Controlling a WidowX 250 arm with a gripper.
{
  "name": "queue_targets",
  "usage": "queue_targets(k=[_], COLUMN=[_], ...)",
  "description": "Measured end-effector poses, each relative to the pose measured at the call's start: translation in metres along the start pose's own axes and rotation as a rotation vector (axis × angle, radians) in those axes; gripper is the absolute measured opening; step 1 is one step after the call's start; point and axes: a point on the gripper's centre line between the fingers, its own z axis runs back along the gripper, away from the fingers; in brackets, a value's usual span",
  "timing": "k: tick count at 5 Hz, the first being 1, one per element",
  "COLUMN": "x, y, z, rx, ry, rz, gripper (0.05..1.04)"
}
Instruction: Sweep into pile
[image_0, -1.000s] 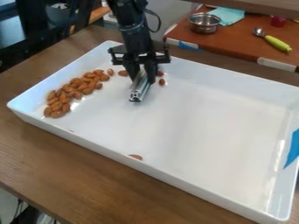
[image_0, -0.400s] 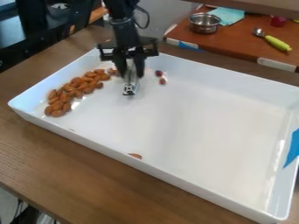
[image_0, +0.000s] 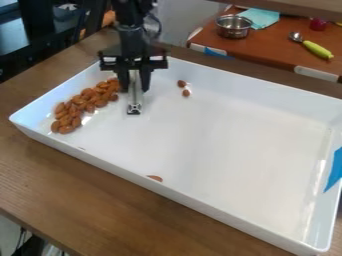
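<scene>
Almond pile: (image_0: 85, 102) in the upper left of the frame, along the tray's left side.
Loose almonds: two (image_0: 186, 93) near the upper middle; one (image_0: 155, 178) by the near wall, lower middle.
Metal bar: (image_0: 135, 97) just right of the pile's upper end.
Gripper: (image_0: 135, 88) upper left, nearly closed, its fingers clamping the bar between them.
White tray: (image_0: 220, 211) across most of the frame, on a wooden table (image_0: 87, 190).
Steel pot: (image_0: 234, 31) upper right.
Green-handled spoon: (image_0: 316, 49) right of the pot.
</scene>
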Motion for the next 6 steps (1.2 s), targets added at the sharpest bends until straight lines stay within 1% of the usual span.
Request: queue_targets(k=[1,2,3,4,5,6], x=[-0.02,-0.037,-0.042,-0.041,-0.051,-0.054], y=[0.017,0.026,0.029,0.014,-0.012,-0.053], z=[0.007,0.014,0.025,0.042,0.05,0.062], rx=[0.033,0.026,-0.001,-0.108,-0.16,-0.178], ry=[0.028,0.049,0.039,0.01,0.027,0.002], rz=[0.003,0.0,0.005,-0.035,-0.081,-0.156], gripper=[0.378,0.378,0.378,0.378,0.378,0.378])
